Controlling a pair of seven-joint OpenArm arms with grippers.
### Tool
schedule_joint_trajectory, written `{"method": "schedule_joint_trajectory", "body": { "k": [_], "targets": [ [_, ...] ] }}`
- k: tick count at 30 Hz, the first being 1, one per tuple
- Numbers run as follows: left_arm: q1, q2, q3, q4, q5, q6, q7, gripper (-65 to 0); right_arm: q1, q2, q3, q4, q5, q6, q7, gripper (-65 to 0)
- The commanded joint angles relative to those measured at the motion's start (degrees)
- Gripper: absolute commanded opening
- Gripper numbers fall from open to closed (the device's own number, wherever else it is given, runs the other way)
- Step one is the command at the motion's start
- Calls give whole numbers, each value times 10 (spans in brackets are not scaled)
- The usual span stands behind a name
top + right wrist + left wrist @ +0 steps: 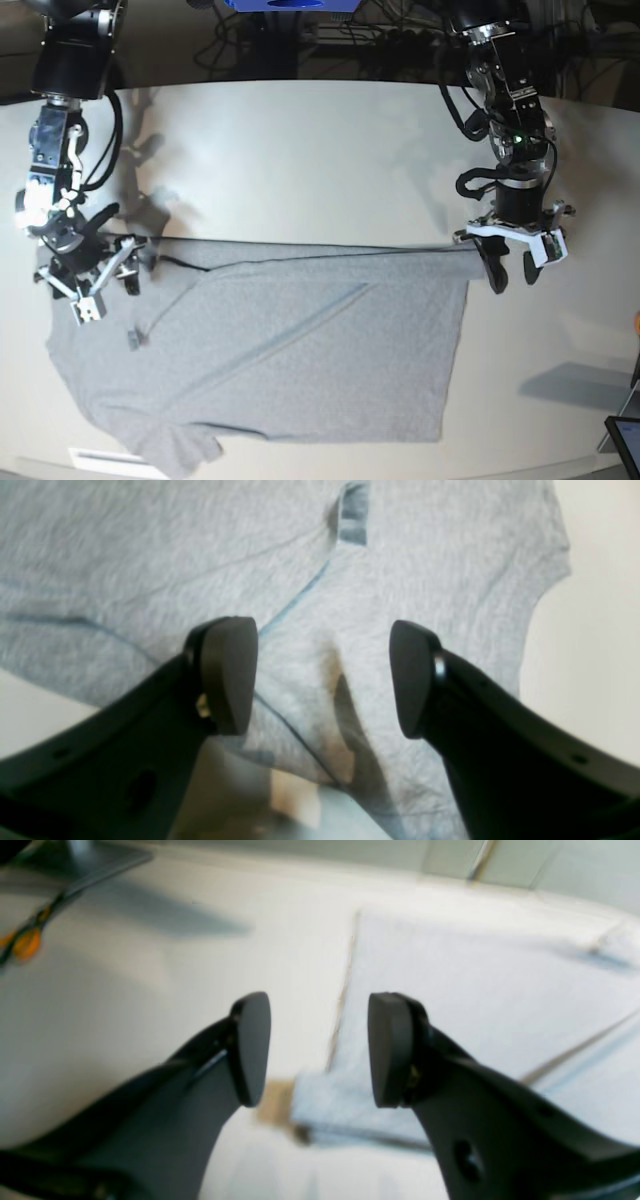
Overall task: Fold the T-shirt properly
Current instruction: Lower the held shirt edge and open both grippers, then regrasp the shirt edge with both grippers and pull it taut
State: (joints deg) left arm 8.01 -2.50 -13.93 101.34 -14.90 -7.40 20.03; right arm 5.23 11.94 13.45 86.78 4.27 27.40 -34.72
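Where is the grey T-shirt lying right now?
In the base view, the T-shirt lies spread on the white table, its top edge between the two open grippers.

Both wrist views are soft with blur. The T-shirt [300, 340] runs past the base view's bottom edge at its lower sleeve. An orange object [26, 943] at the left wrist view's edge is unidentifiable.

I'm working in a lab. Cables [390, 35] tangle behind the white table [300, 160], between two mounted arms.
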Motion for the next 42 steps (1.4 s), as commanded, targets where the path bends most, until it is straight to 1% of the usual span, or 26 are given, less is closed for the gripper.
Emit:
{"method": "schedule_joint_trajectory", "body": {
  "k": [1,3,5,10,16,27,33,38,42],
  "targets": [
    [-16,-10,5,-4,5,-1,-21,-346,13,8,7,11,-9,-5,28,-250],
    [-30,-13,25,-40,34,-1,-21,-349,13,7,6,0,-25,-5,37,-250],
    [-36,-14,31,-54,54,-1,-21,-349,14,7,6,-16,-24,-5,41,-250],
    [-58,-14,35,-65,47,-1,-22,-349,17,9,6,-45,-24,-5,41,-250],
    [-87,-14,37,-141,48,-1,-21,-349,27,10,6,-79,-26,-5,40,-250],
    [-81,-16,38,-207,49,-1,-21,-349,18,11,6,-121,-26,-5,36,-250],
    [-81,-39,87,-252,48,-1,-21,-349,2,12,6,-120,-26,-6,36,-250],
    [-79,-39,91,-252,47,-1,-21,-349,-4,12,6,-120,-26,-6,36,-250],
    [-58,-39,91,-250,47,-1,-21,-349,-18,12,6,-118,-26,-6,36,-250]
  ]
}}
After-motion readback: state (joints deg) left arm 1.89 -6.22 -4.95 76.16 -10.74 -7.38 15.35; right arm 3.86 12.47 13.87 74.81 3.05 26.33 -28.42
